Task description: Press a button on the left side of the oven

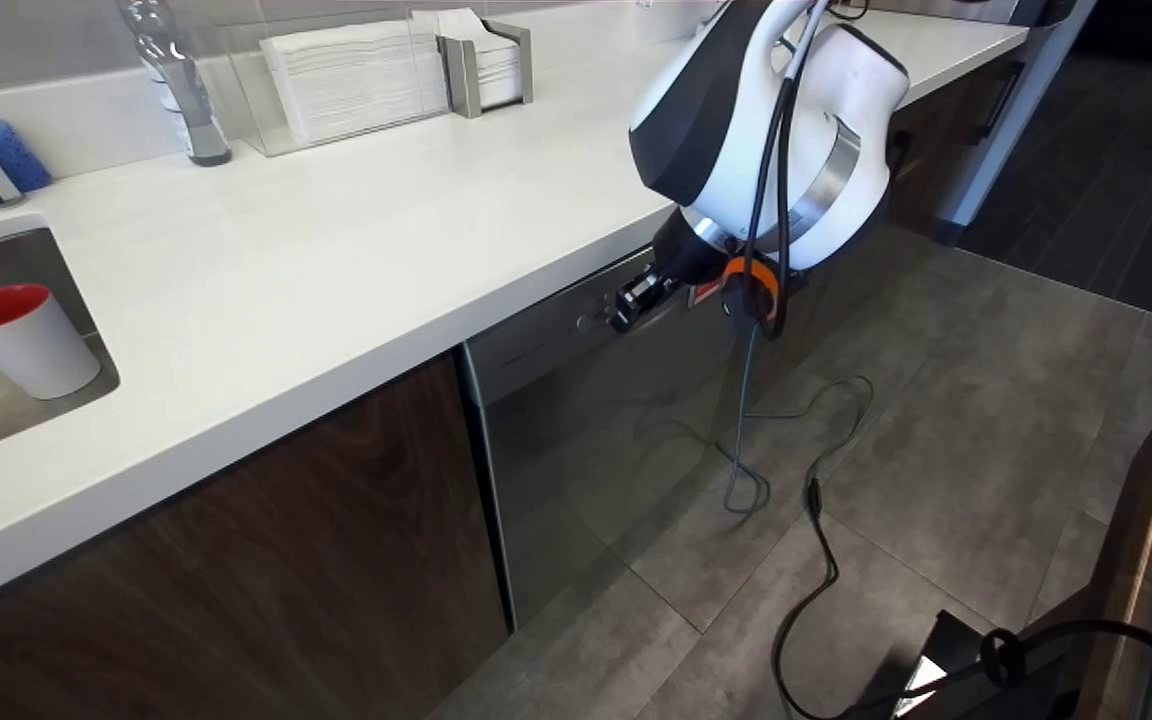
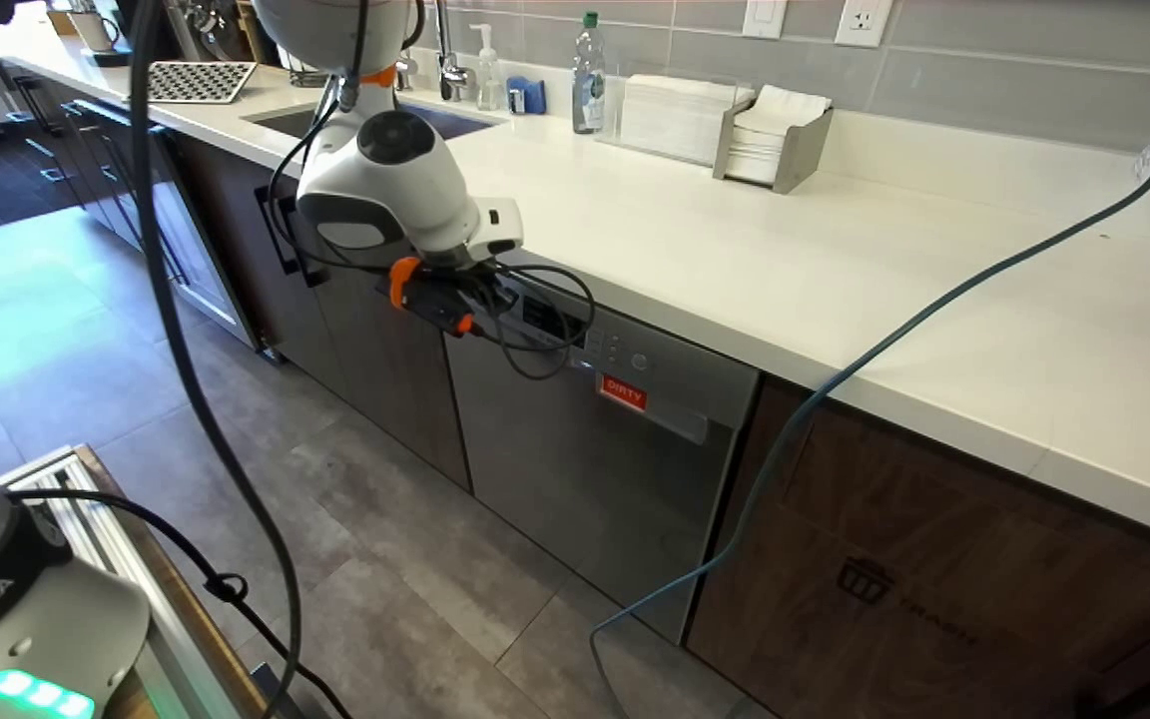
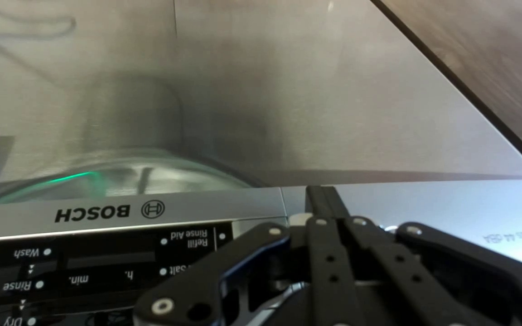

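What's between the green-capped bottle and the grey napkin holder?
A stack of white paper towels in a clear holder; it shows in both exterior views.

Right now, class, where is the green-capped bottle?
In both exterior views, the green-capped bottle stands on the white counter, between the blue item at left and the white napkins at right.

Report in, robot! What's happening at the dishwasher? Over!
End effector shut, by panel, touch unclear. Dishwasher closed. Cable loops nearby, possible snag.
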